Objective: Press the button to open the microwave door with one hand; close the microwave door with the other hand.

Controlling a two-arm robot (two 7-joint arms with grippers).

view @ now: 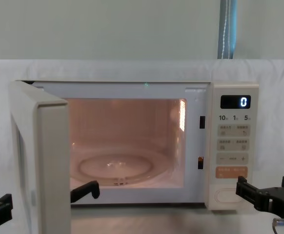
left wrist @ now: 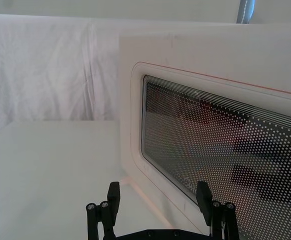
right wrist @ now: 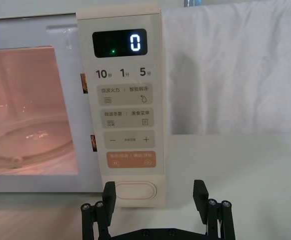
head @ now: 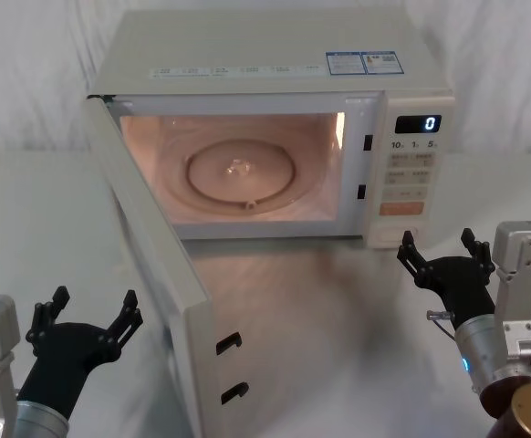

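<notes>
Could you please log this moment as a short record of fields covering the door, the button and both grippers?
microwave door: swung wide open, hinged on the left, cavity lit
button: bottom of the control panel, untouched
display: reads 0
right gripper: open, in front of the panel, just short of the button
left gripper: open, beside the door's outer face, not touching
turntable: glass plate with nothing on it

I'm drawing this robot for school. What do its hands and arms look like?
Both hands are black claws with two fingers each. The left gripper sits on a silver round wrist next to a pale grey boxy part. The right gripper has a silver wrist with a small blue light, a thin wire beside it, a light grey block with screws, and a brown rounded piece lower down.
</notes>
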